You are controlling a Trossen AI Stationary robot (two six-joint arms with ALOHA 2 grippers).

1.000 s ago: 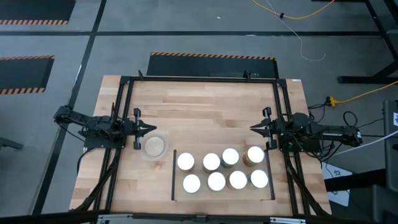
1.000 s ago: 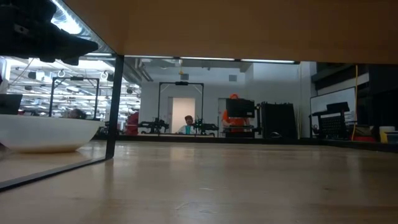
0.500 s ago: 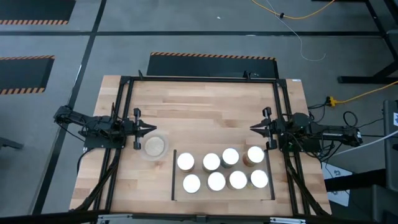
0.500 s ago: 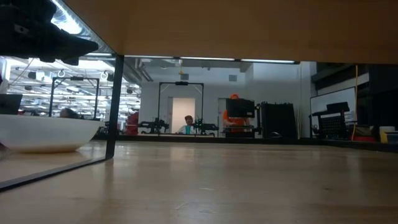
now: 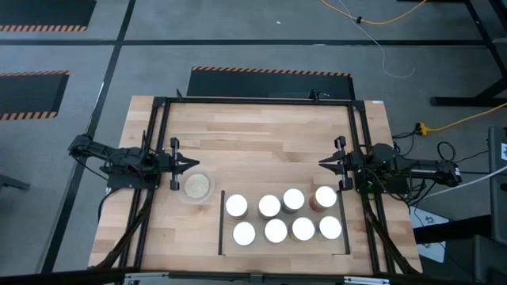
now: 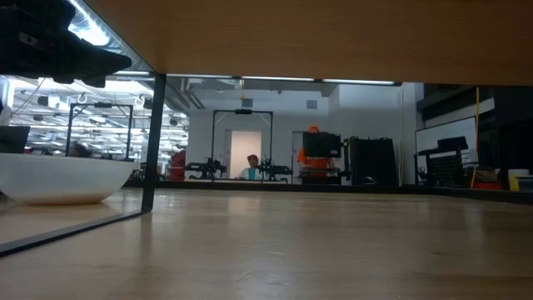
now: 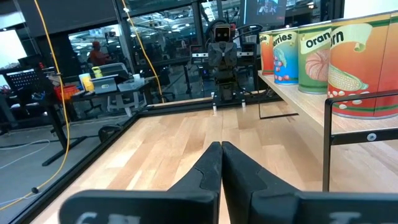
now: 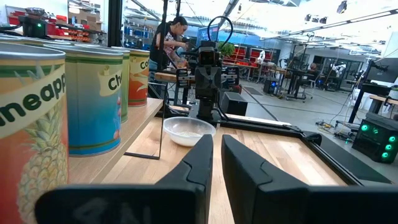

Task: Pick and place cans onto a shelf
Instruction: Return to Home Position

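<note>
Left gripper (image 5: 192,164) well apart from cans (image 5: 283,216)

The counter (image 5: 261,134) is pale butcher-block wood, smooth with a soft sheen. The shelf (image 5: 283,245) is the same light wood, edged by thin matt black bars. The cans (image 5: 269,206) have shiny metal tops and glossy printed paper labels. The dish (image 8: 189,130) looks like smooth translucent plastic. The frame (image 5: 253,100) is matt black metal.

8 cans (image 5: 282,215) stand on the shelf (image 5: 283,245) in 2 rows of 4, at the table's (image 5: 261,134) near edge. A dish (image 5: 197,186) sits just left of the shelf. Each arm waits at its own side.
</note>
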